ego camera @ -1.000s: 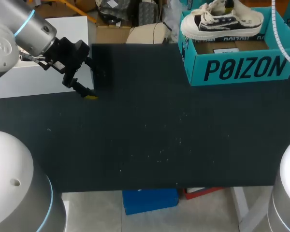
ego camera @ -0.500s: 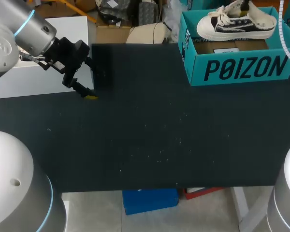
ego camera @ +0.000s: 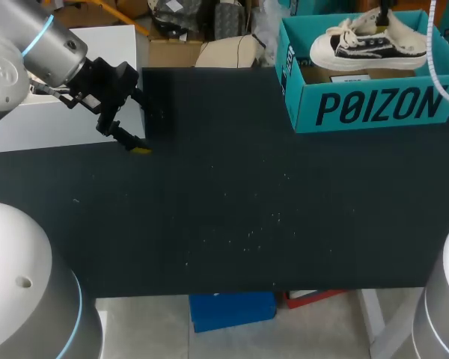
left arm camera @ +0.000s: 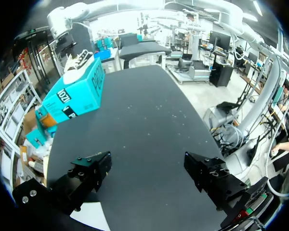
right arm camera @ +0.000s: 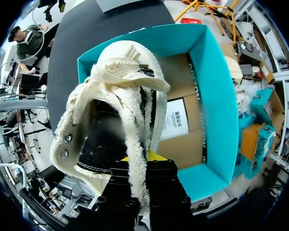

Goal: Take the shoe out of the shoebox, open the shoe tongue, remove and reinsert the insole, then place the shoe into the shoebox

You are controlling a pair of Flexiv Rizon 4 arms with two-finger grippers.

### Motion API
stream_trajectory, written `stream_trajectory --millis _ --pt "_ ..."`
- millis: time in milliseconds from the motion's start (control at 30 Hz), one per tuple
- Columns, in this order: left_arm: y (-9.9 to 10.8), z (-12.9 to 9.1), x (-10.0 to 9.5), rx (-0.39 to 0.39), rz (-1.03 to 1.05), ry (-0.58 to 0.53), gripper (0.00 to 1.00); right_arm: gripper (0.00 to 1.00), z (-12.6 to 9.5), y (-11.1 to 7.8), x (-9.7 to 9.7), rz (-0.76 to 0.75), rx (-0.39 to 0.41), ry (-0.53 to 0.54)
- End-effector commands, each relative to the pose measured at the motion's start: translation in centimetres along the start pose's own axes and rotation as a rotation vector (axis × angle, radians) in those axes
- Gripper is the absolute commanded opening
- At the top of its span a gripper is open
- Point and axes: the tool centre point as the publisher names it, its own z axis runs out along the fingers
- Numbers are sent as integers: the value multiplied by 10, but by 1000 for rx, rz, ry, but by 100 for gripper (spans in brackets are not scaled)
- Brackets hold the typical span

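Note:
A cream and black canvas shoe (ego camera: 368, 43) hangs over the open teal shoebox (ego camera: 374, 107) at the table's back right, toe toward the left. My right gripper (right arm camera: 144, 161) is shut on the side rim of the shoe's (right arm camera: 116, 108) opening, with the laces trailing over its fingers; the shoebox (right arm camera: 216, 113) lies under it. In the head view only a dark bit of that gripper (ego camera: 385, 10) shows above the shoe. My left gripper (ego camera: 137, 145) hovers at the table's back left, open and with nothing in it (left arm camera: 149, 168); far ahead of it stand the shoebox (left arm camera: 74, 98) and shoe (left arm camera: 80, 59).
The black table top (ego camera: 247, 209) carries some small white specks near its middle. Brown cardboard with a white label (right arm camera: 176, 120) lines the shoebox's bottom.
The shoe, held by my right gripper, has moved right and down over the shoebox. My left arm has stayed where it was.

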Motion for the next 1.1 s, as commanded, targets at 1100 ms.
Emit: stream_trajectory --millis 1100 --pt "0 1 1 -2 0 -5 100 0 53 -9 -30 13 -53 87"
